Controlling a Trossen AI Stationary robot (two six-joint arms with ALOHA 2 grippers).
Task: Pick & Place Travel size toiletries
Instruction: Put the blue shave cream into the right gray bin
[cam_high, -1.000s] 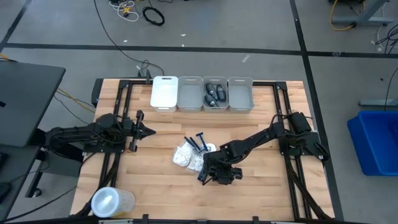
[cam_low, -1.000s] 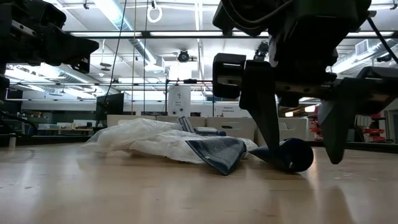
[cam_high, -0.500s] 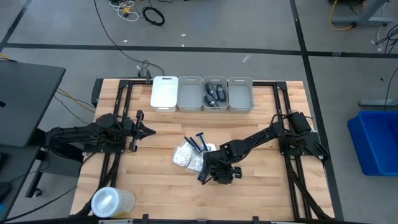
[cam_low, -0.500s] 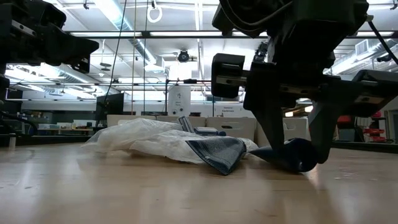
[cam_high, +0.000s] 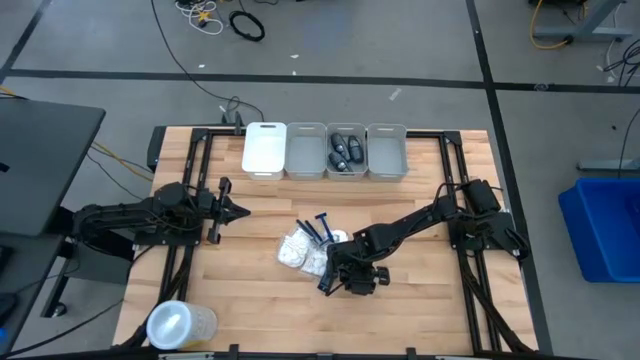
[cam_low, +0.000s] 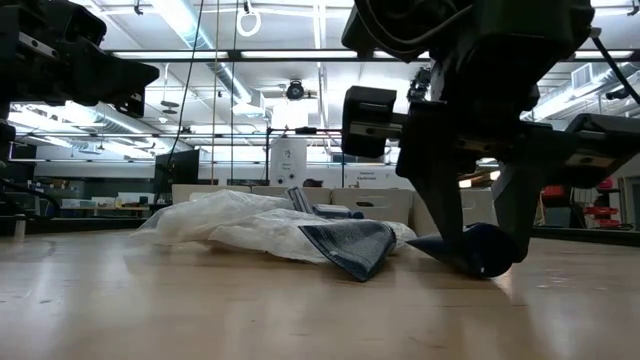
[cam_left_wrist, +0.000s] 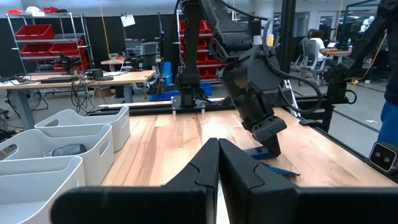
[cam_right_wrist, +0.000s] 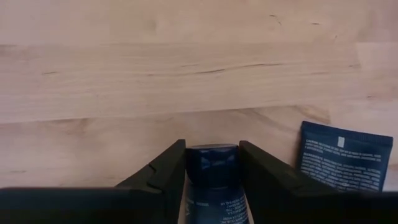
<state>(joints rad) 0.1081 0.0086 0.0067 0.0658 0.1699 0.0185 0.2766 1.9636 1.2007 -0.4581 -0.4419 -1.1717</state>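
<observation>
Two dark arms reach over a pale wooden tabletop (cam_high: 250, 300) with visible grain. The right gripper (cam_high: 352, 283) points down near the middle of the tabletop, just beside a heap of toiletries. Its two flat dark fingers (cam_right_wrist: 165, 169) are closed against the sides of a small dark blue tube (cam_right_wrist: 213, 171), a smooth oblong container with fine printed text; in the low view the tube (cam_low: 478, 252) sits tilted, its lower end at the wood surface.

Next to the tube lies a flat dark blue sachet (cam_right_wrist: 343, 155), rectangular, with small white print. The heap holds white crinkly packets (cam_high: 303, 251) of thin translucent film, and dark blue T-shaped razors (cam_high: 316, 227) lie at its far edge. In the low view the packets (cam_low: 225, 222) form a low rumpled mound.

Four rectangular bins stand in a row at the far edge of the tabletop: a white bin (cam_high: 264, 149) with an opaque top surface, then three translucent grey bins (cam_high: 306, 150). The third in the row (cam_high: 346, 165) contains small dark oblong containers (cam_high: 345, 150).

The left gripper (cam_high: 243, 211) hovers at the left side of the tabletop, well apart from the heap, its tapered fingers (cam_left_wrist: 239, 168) pressed together and holding nothing. A clear round lidded tub (cam_high: 178, 324) stands at the near left corner.
</observation>
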